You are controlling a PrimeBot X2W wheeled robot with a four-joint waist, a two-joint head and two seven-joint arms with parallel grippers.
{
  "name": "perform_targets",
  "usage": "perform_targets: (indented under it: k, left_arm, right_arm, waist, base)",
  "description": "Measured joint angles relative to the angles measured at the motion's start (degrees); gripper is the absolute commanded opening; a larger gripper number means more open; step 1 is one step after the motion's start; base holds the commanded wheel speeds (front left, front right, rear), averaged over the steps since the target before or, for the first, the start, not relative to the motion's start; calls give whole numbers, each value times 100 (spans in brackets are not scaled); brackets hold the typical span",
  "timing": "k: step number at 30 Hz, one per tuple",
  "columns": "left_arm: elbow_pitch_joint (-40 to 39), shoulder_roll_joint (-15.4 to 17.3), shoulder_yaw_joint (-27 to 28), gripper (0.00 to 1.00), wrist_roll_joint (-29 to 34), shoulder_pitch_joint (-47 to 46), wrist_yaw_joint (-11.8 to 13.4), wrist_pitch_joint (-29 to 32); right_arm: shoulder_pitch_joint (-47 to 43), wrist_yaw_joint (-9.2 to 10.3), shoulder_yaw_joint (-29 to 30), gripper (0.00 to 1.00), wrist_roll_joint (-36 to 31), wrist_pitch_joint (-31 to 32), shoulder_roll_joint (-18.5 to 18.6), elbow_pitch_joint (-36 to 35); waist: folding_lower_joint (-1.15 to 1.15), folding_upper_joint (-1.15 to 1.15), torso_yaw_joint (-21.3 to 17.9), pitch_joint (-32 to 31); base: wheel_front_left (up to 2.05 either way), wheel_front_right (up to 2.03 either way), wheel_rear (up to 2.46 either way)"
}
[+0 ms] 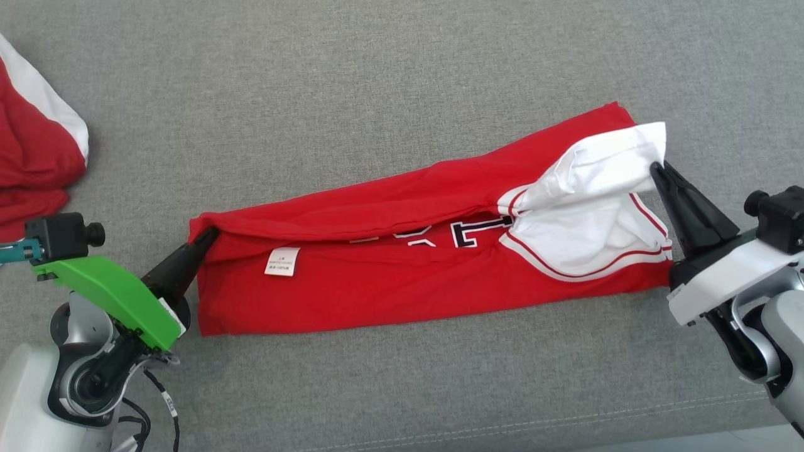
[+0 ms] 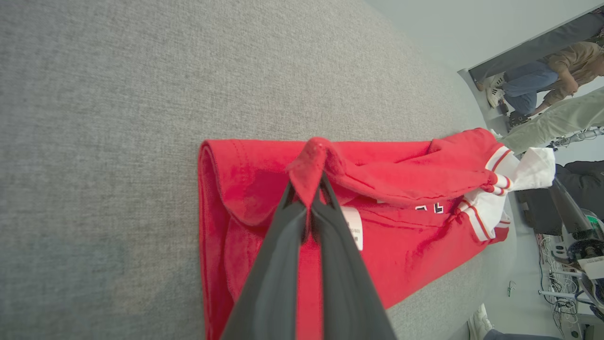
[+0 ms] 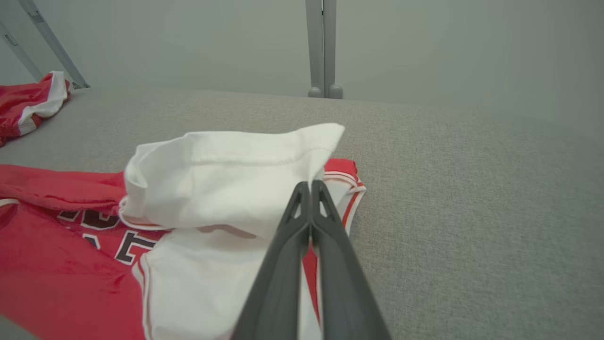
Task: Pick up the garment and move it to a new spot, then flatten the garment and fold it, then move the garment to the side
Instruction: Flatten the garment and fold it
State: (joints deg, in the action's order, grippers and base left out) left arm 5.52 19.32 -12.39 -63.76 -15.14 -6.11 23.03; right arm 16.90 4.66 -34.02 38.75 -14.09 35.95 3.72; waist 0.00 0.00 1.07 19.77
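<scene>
garment (image 1: 377,289) lettering (image 1: 463,233) half hidden, care label (image 1: 281,261) print illegible

It looked like a robotics lab or test room rather than a home. Beyond the far end of the grey fabric-covered desk (image 2: 118,94) stood equipment stands (image 2: 578,236) trailing loose cables (image 2: 542,245) over a pale bare floor (image 2: 524,302), and a person (image 2: 542,80) crouched there. Behind the desk rose a plain pale wall (image 3: 188,38) and a grey metal post (image 3: 322,47), with a slanted strut (image 3: 47,47) near the desk's corner.
</scene>
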Motion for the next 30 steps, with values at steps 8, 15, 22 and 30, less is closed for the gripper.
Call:
perform_targets:
  k: [8,15,22,30]
  left_arm:
    - [-144,8,-20,0,0,228,-2,-98]
    - [-133,46,31,0,1,362,-45,-199]
    - [-119,60,113,0,1,380,-47,-277]
    - [-41,69,78,0,1,382,-47,-280]
  right_arm:
    - [-430,58,-41,0,-81,0,53,-216]
    - [-594,100,-135,0,-201,-1,57,-536]
    - [-814,151,-186,0,-211,-1,44,-704]
    - [-909,157,-225,0,-363,94,215,-615]
  waist:
    - [0,0,8,-34]
    - [0,0,-17,-84]
    - [0,0,-82,-113]
    - [0,0,-145,-132]
  base:
    - [0,0,0]
    - [0,0,0]
    - [0,0,0]
    - [0,0,0]
